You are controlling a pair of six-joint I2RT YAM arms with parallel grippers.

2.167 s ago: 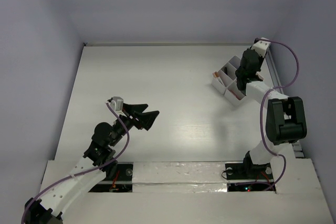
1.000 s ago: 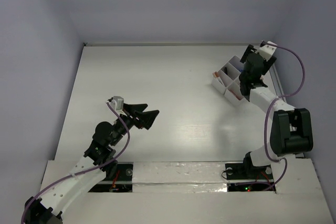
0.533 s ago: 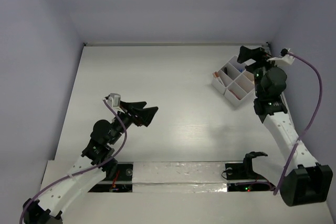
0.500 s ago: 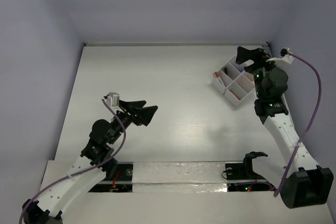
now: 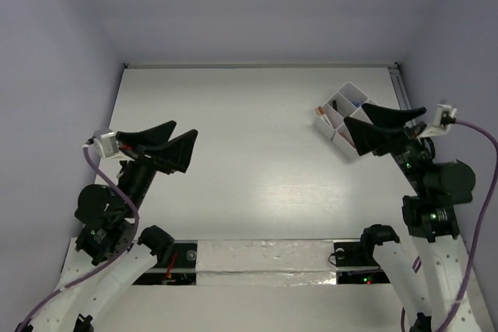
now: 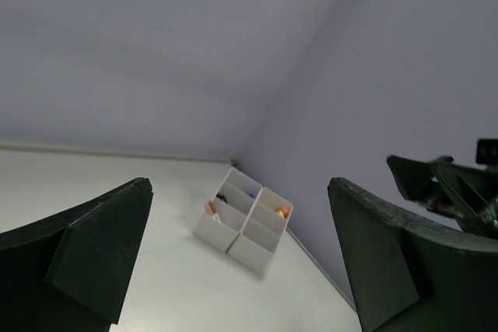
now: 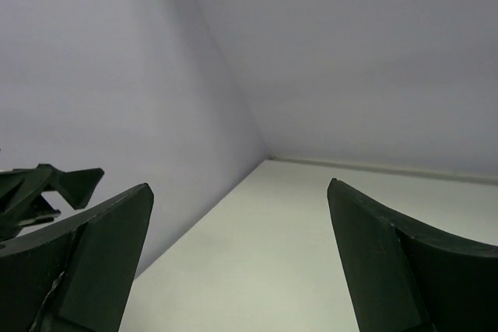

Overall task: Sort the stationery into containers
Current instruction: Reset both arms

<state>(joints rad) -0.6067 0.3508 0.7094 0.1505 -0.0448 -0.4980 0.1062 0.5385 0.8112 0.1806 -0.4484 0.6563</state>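
Organiser tray (image 5: 323,120), white, sits on the worktop (image 5: 233,138) at about 2 o'clock, near the right-hand edge and turned diagonally. Its compartments hold small items. An orange bit (image 6: 282,211) and a blue bit (image 6: 250,192) show in the left wrist view, too small to identify.

Right claw (image 5: 355,113): jaws wide apart, nothing between them. The fingers overlap the tray's 4 o'clock side in the overhead view.

Left claw (image 5: 184,129): at 9 o'clock, well apart from the tray, jaws wide, holding nothing.
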